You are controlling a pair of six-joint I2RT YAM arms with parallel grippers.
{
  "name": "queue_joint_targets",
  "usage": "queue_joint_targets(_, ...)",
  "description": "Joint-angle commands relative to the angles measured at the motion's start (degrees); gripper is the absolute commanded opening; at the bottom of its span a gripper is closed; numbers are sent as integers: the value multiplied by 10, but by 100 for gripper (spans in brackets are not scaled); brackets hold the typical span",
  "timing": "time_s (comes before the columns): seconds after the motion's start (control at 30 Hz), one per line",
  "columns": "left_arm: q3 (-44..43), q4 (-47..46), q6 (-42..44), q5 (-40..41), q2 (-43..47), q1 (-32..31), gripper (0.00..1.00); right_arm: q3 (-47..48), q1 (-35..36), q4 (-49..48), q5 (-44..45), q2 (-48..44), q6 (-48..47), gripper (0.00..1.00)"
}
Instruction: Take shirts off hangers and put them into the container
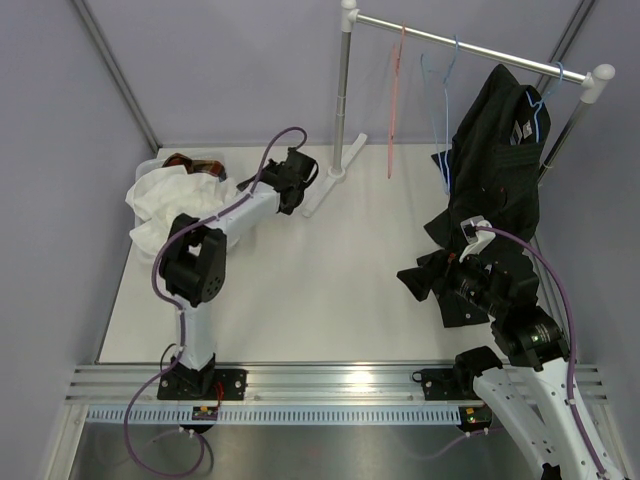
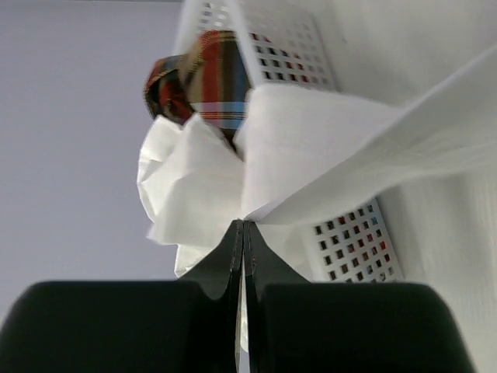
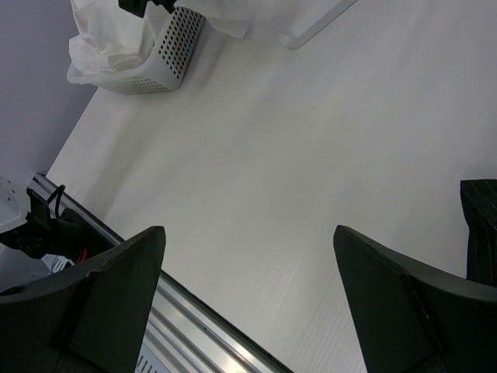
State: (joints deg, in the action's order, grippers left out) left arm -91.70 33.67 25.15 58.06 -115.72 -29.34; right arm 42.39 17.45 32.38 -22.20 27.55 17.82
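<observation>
Top external view shows the black shirt (image 1: 495, 160) as the only one left on the rail (image 1: 470, 45). It hangs on a light blue hanger (image 1: 540, 105) at the right end of the rail, and its lower part droops toward the right edge of the table (image 1: 330, 290).

The shirt looks soft, light and limp. I judge that it will fold and slide and will not keep a shape. The thin wire hanger may swing or come off the rail if the cloth is pulled sideways. A good place to take hold is, I think, the collar or one shoulder, where the cloth is doubled, so that the shoulder can slip off the hanger arm.

The right gripper (image 1: 420, 280) is well above the table, just beside the bottom of the shirt. Its fingers are wide apart, with nothing between them in the right wrist view.

Further left on the rail, a second light blue hanger (image 1: 432, 110) and a pink-red hanger (image 1: 396, 100) hang bare.

At the far left corner of the table the container (image 2: 287, 47) holds the white shirt (image 1: 170, 205) and the plaid shirt (image 1: 195, 163). The white one spills over the rim. The left gripper (image 2: 242, 233) is beside the container, its fingers closed tip to tip against a fold of white cloth. Whether a thin edge is pinched between them, I cannot tell.
</observation>
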Motion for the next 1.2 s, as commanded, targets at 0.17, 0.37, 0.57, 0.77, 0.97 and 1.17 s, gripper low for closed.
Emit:
queue_joint_targets(0.17, -15, -71, -56, 29, 112, 81, 0, 2, -1, -7, -14, 1, 2, 100)
queue_joint_targets(0.37, 38, -70, -170, -30, 197, 164, 0, 2, -1, -9, -16, 3, 2, 99)
queue_joint_targets(0.57, 116, -66, -290, -79, 274, 229, 0, 2, -1, -10, -17, 0, 2, 100)
queue_joint_targets(0.77, 211, -46, -373, -126, 298, 264, 0, 1, -1, -12, -20, -4, 3, 99)
queue_joint_targets(0.97, 253, -20, -410, -205, 288, 264, 0, 1, -1, -14, -21, -9, 3, 99)
queue_joint_targets(1.17, 308, -11, -494, -272, 332, 264, 0, 1, -1, -14, -21, -13, 3, 99)
